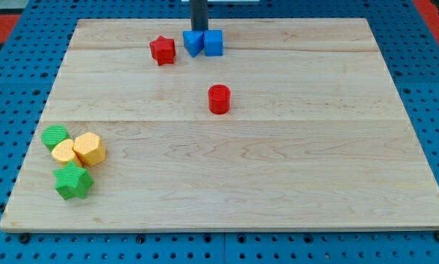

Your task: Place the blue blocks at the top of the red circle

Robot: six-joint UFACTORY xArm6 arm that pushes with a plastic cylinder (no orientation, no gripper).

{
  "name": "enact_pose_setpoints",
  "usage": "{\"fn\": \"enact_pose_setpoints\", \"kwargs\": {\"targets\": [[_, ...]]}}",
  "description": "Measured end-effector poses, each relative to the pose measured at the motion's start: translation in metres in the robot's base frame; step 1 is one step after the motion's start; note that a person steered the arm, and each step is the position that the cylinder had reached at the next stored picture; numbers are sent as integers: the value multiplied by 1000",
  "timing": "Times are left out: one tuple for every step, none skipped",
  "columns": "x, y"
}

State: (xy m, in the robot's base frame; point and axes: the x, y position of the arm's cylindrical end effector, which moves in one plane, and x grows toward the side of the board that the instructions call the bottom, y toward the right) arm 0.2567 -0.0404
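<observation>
Now, on the view's left, low on the wooden board [278, 198], four blocks sit in a bunch. The green circle [55, 136] is at the top of the bunch. Just under it, two yellow blocks sit side by side and touch: the first yellow block [64, 151] and the second yellow block [89, 149]. I cannot tell their exact shape. The green star [73, 181] sits right below them.

Next, up near the view's top, the red star [162, 50] sits by itself. Just to its right are the two blue blocks. The blue triangle [193, 42] and the blue cube [213, 42] touch each other.

My tip [199, 29] comes down from the view's top and stands right behind the blue blocks, at the spot where they meet. It looks like it touches them. It is just a rod, so it holds nothing.

The red circle [219, 99] stands near the middle of the board. It is below the blue blocks and a little to the right, well apart from them.
</observation>
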Motion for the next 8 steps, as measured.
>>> {"fn": "enact_pose_setpoints", "kwargs": {"targets": [[30, 38], [40, 20], [-5, 36], [22, 78], [73, 36], [69, 36], [7, 54], [-20, -15]]}}
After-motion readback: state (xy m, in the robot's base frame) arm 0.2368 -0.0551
